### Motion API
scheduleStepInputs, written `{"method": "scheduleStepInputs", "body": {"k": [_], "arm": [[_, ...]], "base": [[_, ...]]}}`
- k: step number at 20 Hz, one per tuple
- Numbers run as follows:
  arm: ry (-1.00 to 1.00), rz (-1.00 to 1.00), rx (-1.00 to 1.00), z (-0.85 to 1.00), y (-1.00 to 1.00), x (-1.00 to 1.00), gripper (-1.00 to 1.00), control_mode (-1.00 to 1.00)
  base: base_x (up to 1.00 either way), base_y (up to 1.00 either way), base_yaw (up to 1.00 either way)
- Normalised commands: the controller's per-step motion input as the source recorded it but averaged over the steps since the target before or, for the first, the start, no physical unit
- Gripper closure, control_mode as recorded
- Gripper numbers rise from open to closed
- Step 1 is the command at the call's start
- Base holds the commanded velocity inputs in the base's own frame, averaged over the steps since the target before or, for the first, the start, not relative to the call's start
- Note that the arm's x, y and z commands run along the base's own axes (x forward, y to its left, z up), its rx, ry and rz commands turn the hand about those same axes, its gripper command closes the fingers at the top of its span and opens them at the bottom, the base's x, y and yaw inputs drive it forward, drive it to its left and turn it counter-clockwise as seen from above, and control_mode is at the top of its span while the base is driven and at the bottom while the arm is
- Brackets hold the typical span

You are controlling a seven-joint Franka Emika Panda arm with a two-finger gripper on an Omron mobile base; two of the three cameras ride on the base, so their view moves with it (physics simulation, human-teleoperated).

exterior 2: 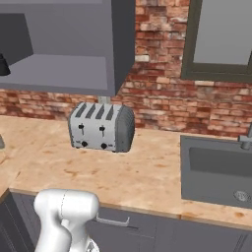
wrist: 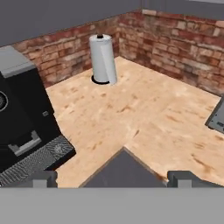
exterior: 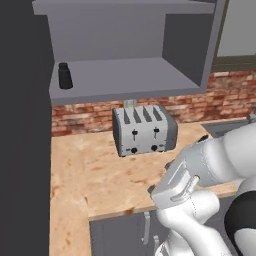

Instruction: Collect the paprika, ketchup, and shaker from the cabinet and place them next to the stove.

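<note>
Standing alone: the tiny black cylindrical shaker (exterior: 65,76) waits on the lower shelf of the open matte grey wall cabinet (exterior: 125,80), left end, awaiting collection.
Below it: a silver four-slot toaster (exterior: 144,130) on the wooden counter (exterior: 95,175).
Gripper (wrist: 112,178): fingers spread wide, holding nothing, facing a white paper-towel roll (wrist: 103,59) in the brick corner.

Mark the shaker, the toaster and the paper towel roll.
shaker (exterior: 65,76), left base view, middle of its black body.
toaster (exterior 2: 101,129), right base view, silver front face.
paper towel roll (wrist: 103,59), hand view, white side.
</note>
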Motion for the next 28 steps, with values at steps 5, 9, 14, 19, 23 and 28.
{"method": "scheduleStepInputs", "body": {"k": [5,9,14,19,23,28], "arm": [[-0.20,0.27,0.06,0.25,0.06,0.18,-1.00,-1.00],[-0.16,0.09,0.00,0.46,0.18,0.01,-1.00,-1.00],[-0.16,0.06,0.00,0.43,0.12,0.02,-1.00,-1.00],[-0.17,0.02,0.00,0.42,0.12,0.00,-1.00,-1.00],[-0.17,0.00,0.00,0.42,0.00,0.00,-1.00,-1.00],[-0.12,0.00,0.00,0.31,0.00,0.00,-1.00,-1.00]], "base": [[0.00,0.00,0.00],[0.00,0.00,0.00],[0.00,0.00,0.00],[0.00,0.00,0.00],[0.00,0.00,0.00],[0.00,0.00,0.00]]}}
